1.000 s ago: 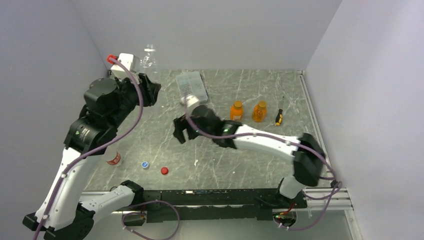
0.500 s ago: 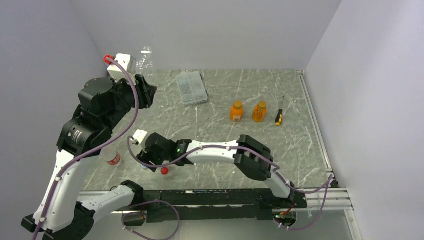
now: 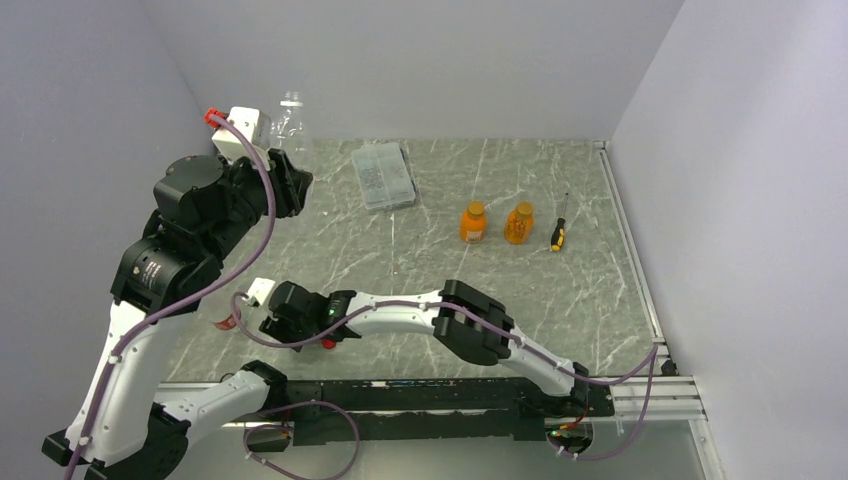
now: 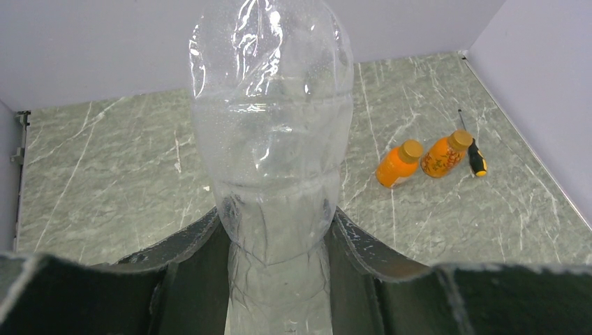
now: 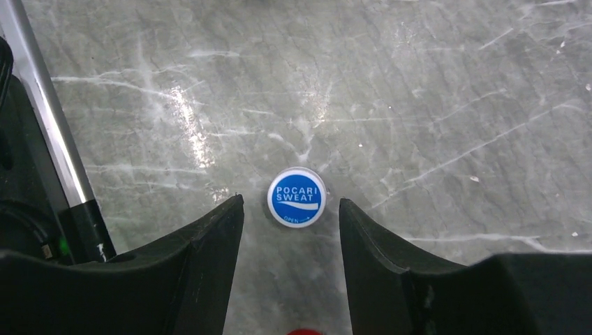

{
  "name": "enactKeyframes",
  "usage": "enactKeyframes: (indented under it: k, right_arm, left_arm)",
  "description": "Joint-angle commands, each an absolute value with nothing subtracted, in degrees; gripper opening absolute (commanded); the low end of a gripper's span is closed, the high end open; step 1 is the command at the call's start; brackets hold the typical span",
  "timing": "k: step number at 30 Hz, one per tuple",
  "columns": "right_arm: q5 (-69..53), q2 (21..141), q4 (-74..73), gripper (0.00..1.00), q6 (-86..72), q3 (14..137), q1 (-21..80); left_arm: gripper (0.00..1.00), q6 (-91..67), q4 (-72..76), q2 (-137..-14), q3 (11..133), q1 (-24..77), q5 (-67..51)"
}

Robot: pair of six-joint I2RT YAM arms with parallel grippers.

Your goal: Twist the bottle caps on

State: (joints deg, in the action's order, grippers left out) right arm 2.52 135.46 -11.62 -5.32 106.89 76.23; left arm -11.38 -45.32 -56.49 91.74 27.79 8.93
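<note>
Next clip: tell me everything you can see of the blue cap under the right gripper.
The blue cap is a small round plastic piece, blue on top with a white rim and white print: POCARI SWEAT, a swoosh, a small OPEN. It lies flat, printed side up, on the grey marbled table, on no bottle. The right gripper is open, one finger on each side with a gap showing, so only the table touches it. A red cap peeks in close by.
</note>
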Motion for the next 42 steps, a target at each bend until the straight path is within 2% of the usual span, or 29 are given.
enactKeyframes:
  k: [1, 9, 18, 24, 30, 42]
  right_arm:
    - [4.98, 137.30, -13.30, 0.54, -4.06, 112.49, 76.82]
    - [5.98, 140.53, -15.73, 0.51, -3.79, 116.50, 77.06]
    - [7.50, 139.88, -16.17, 0.45, -4.24, 114.26, 77.20]
    - [8.61, 137.49, -16.30, 0.25, -4.71, 111.89, 76.98]
    - [5.91, 126.30, -13.33, 0.16, -8.97, 101.62, 72.71]
    - [5.32, 101.19, -16.03, 0.13, -18.34, 81.88, 61.97]
  left_arm:
    - [0.42, -10.32, -43.97, -56.07, 93.79, 27.69, 9.86]
    - [0.42, -10.15, -44.10, -56.20, 93.54, 27.69, 9.64]
    - [0.42, -10.22, -43.75, -56.09, 92.71, 27.68, 9.50]
    - [0.42, -10.07, -42.66, -55.92, 90.30, 27.69, 9.30]
    - [0.43, -9.71, -39.47, -55.47, 85.98, 27.69, 6.53]
    - [0.43, -6.76, -31.76, -56.98, 81.03, 27.69, -3.94]
